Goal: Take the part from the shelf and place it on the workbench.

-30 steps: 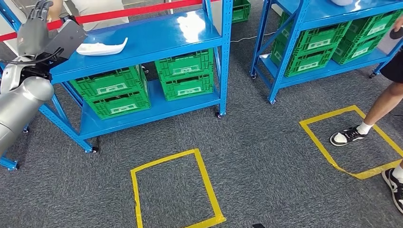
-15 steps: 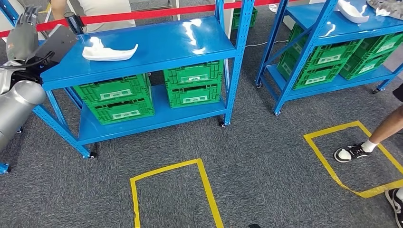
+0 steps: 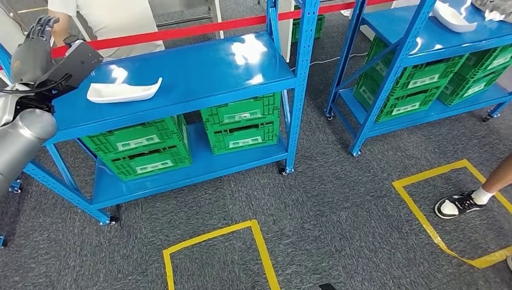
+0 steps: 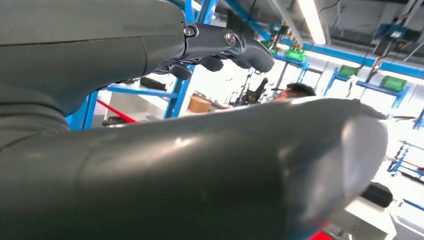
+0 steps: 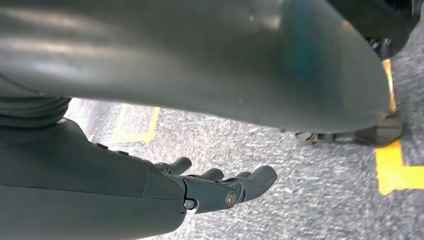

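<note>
White and curved, the plastic part (image 3: 122, 91) lies flat on the top board of the blue metal shelf (image 3: 199, 66), toward its left end, with nothing touching it. The robot's left hand (image 3: 31, 49) is raised at the left end of this shelf, well apart from the part; its dark fingers (image 3: 43, 24) point upward and are a little spread, and they grasp nothing. In the left wrist view the same fingers (image 4: 227, 47) stretch out with only a slight bend and nothing between them. The right hand (image 5: 210, 187) hangs over the grey carpet (image 3: 338, 199), its fingers extended, released and holding nothing, near yellow tape on the floor.

Under the top board, green plastic crates (image 3: 241, 122) stand in stacks on the lower board. A red barrier strip (image 3: 181, 30) runs behind the shelf, and a person in a light shirt (image 3: 108, 18) stands behind it. A second blue shelf (image 3: 416, 36) stands to the right, with another white part (image 3: 450, 17) on top. A yellow tape rectangle (image 3: 217, 254) marks the carpet in front, and a person's shoe (image 3: 457, 204) stands inside another yellow rectangle (image 3: 447, 217).
</note>
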### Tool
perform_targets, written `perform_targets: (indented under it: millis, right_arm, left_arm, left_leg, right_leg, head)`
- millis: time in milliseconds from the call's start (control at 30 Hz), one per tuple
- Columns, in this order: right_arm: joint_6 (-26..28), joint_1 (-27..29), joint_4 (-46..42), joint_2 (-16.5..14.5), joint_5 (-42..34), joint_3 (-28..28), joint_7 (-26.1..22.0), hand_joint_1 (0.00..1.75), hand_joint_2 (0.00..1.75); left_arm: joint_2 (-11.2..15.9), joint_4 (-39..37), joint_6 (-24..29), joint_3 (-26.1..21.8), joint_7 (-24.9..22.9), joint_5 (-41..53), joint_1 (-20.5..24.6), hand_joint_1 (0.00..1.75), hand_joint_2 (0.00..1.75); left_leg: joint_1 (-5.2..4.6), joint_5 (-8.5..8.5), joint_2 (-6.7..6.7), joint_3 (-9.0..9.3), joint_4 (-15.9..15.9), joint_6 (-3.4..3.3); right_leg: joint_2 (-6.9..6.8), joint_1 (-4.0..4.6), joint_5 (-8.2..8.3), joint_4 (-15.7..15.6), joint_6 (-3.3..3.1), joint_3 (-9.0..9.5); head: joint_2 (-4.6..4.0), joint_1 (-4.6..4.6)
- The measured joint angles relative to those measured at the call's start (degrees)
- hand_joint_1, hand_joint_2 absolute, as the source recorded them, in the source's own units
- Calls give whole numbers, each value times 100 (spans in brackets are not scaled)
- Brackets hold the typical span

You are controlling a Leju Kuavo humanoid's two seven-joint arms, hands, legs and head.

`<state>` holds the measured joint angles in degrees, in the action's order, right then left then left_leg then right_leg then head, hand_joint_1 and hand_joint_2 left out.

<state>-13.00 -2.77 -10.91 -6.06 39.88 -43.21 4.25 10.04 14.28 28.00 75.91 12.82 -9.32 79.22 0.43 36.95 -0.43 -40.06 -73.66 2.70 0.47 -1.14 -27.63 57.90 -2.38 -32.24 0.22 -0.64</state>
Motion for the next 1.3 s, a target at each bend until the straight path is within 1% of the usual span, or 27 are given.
perform_targets:
  millis: [33, 67, 133, 167, 200, 300, 367, 400, 467, 500, 533, 567, 633, 667, 700, 800, 867, 900, 967, 1000, 1033, 1067, 1100, 1167, 1200, 1233, 1300]
  right_arm:
    - [0, 7, 0, -1, 8, -1, 2, 0, 0]
    - [0, 14, 0, -1, 15, -1, 4, 0, 0]
    - [0, 21, 4, -1, 23, 0, 3, 0, 0]
    - [0, 15, 7, -1, 25, 0, 3, 0, 0]
    - [0, 10, 9, 0, 28, 0, 4, 0, 0]
    - [0, -3, 9, 4, 38, -1, 7, 0, 0]
    - [-1, -11, 9, 10, 41, 1, 7, 0, 0]
    - [-2, -16, 9, 11, 41, 1, 7, 0, 0]
    - [-5, -14, 9, 12, 45, 2, 10, 0, 0]
    - [-5, -10, 9, 13, 47, 2, 12, 0, 0]
    - [-4, -6, 9, 15, 50, 2, 13, 0, 0]
    - [-2, -3, 9, 19, 52, 2, 13, 0, 0]
    - [-1, 20, 9, 34, 57, 2, 21, 0, 0]
    - [-2, 33, 10, 43, 58, 2, 27, 0, 0]
    - [-3, 50, 10, 50, 60, 2, 33, 0, 0]
    - [-3, 58, 11, 47, 69, 2, 33, 0, 0]
    - [-2, 34, 11, 45, 72, 1, 29, 0, 0]
    - [-1, 23, 11, 48, 73, 1, 29, 0, 0]
    - [-1, 10, 11, 51, 75, 0, 30, 0, 0]
    - [-1, 11, 11, 51, 75, 0, 32, 0, 0]
    - [-2, 17, 11, 51, 75, 0, 34, 0, 0]
    - [-2, 22, 11, 50, 75, -1, 36, 0, 0]
    - [-2, 32, 13, 47, 75, -1, 38, 0, 0]
    - [-2, 35, 26, 37, 75, -1, 43, 0, 0]
    - [-1, 26, 33, 33, 79, -1, 53, 0, 0]
    - [-1, 10, 38, 31, 84, -1, 63, 0, 0]
    - [-1, -20, 35, 43, 112, -2, 83, 0, 0]
  left_arm:
    - [19, -1, -19, 1, -4, 14, -11, 0, 0]
    - [39, -2, -35, 1, -7, 26, -16, 0, 0]
    - [93, -16, -72, 2, -10, 46, -30, 0, 0]
    - [117, -24, -91, 4, -10, 55, -43, 0, 0]
    - [136, -29, -108, 7, -13, 63, -58, 0, 0]
    - [183, -20, -122, 13, -19, 90, -63, 0, 0]
    - [218, -9, -121, 13, -12, 101, -53, 0, 0]
    - [233, -8, -120, 13, -9, 102, -62, 0, 0]
    - [239, 0, -119, 13, -3, 103, -119, 0, 0]
    - [240, 4, -119, 14, -1, 103, -154, 0, 0]
    - [243, 8, -127, 14, 1, 103, -184, 0, 0]
    - [245, 11, -148, 14, 1, 103, -207, 0, 0]
    - [251, 15, -221, 13, 2, 102, -253, 0, 0]
    - [250, 21, -265, 13, 1, 100, -277, 0, 0]
    - [247, 35, -300, 14, 1, 97, -310, 0, 0]
    - [265, 86, -362, 13, 15, 94, -317, 0, 0]
    - [302, 99, -406, 10, 27, 100, -280, 0, 0]
    - [318, 102, -433, 9, 31, 105, -289, 0, 0]
    - [344, 110, -492, 7, 61, 114, -347, 0, 0]
    - [354, 115, -513, 3, 82, 122, -382, 0, 0]
    - [361, 121, -527, -1, 103, 139, -409, 0, 0]
    - [369, 125, -538, -5, 118, 165, -425, 0, 0]
    - [377, 128, -557, -10, 125, 191, -445, 0, 0]
    - [391, 134, -657, -39, 126, 219, -505, 0, 0]
    - [397, 142, -764, -61, 121, 215, -544, 0, 0]
    - [401, 158, -929, -99, 120, 200, -575, 0, 0]
    - [403, 205, -1361, -224, 138, 169, -602, 0, 87]
  left_leg:
    - [12, -9, 10, -65, 179, 13]
    - [20, -209, 25, -83, 468, 18]
    - [27, -1088, 86, -72, 1182, 1]
    - [16, -1448, 112, -52, 1418, -24]
    - [11, -1665, 122, -35, 1554, -61]
    - [15, -1564, 80, 135, 1584, -207]
    - [17, -1442, 64, 285, 1592, -291]
    - [11, -1374, 52, 355, 1593, -320]
    - [-9, -1226, 17, 513, 1593, -347]
    - [-22, -1143, -2, 612, 1593, -352]
    - [-37, -1051, -16, 728, 1593, -352]
    - [-50, -959, -24, 847, 1593, -348]
    - [-77, -776, -37, 1035, 1582, -333]
    - [-93, -684, -55, 1088, 1570, -315]
    - [-109, -607, -79, 1159, 1545, -296]
    - [-142, -491, -109, 1304, 1387, -221]
    - [-134, -455, -61, 1086, 940, -149]
    - [-120, -381, -34, 866, 587, -116]
    - [-93, -80, -9, 361, 10, -75]
    - [-85, 53, -2, 169, -89, -71]
    - [-81, 78, 3, 54, -13, -77]
    - [-83, -59, 5, 5, 227, -93]
    - [-88, -395, 6, -4, 572, -119]
    - [-110, -1248, -1, -12, 1238, -171]
    - [-124, -1533, -6, -8, 1410, -192]
    - [-137, -1642, -11, -10, 1476, -213]
    - [-123, -1597, -10, 46, 1495, -264]
  right_leg:
    - [5, -12, -93, 0, 15, 120]
    - [8, -23, -189, 0, 36, 240]
    - [12, -32, -376, 3, 99, 427]
    - [14, -25, -460, -10, 142, 486]
    - [13, -16, -510, -11, 188, 549]
    - [-9, -10, -410, 263, 285, 531]
    - [-24, -15, -393, 872, 308, 161]
    - [-26, -7, -500, 1217, 315, -91]
    - [-25, 19, -899, 1665, 310, -572]
    - [-25, 34, -1061, 1687, 294, -733]
    - [-25, 53, -1085, 1550, 265, -823]
    - [-24, 78, -929, 1284, 221, -849]
    - [-14, 154, -148, 576, 102, -844]
    - [16, 183, 159, 338, 50, -834]
    - [46, 199, 364, 188, 17, -817]
    - [81, 166, 365, 143, -49, -621]
    - [77, 141, 288, 141, -103, -437]
    - [78, 133, 215, 132, -114, -351]
    - [83, 118, 51, 120, -121, -164]
    - [85, 113, -38, 117, -121, -58]
    - [87, 110, -129, 115, -118, 55]
    - [90, 110, -221, 113, -111, 175]
    - [92, 108, -312, 105, -99, 272]
    - [116, 113, -470, 109, -57, 436]
    - [133, 111, -525, 97, -26, 471]
    - [149, 111, -563, 80, 6, 510]
    - [149, 119, -627, 15, 70, 554]
  head:
    - [0, 0]
    - [0, -1]
    - [0, -12]
    - [0, -18]
    - [0, -21]
    - [0, -9]
    - [0, -3]
    - [0, -3]
    - [0, -2]
    - [0, -3]
    - [0, -2]
    - [0, -3]
    - [0, -5]
    - [0, -7]
    - [0, -11]
    - [0, -22]
    - [0, -33]
    - [0, -38]
    - [0, -44]
    - [0, -45]
    - [0, -46]
    - [0, -45]
    - [0, -46]
    - [0, -54]
    - [0, -57]
    - [0, -60]
    - [0, -61]
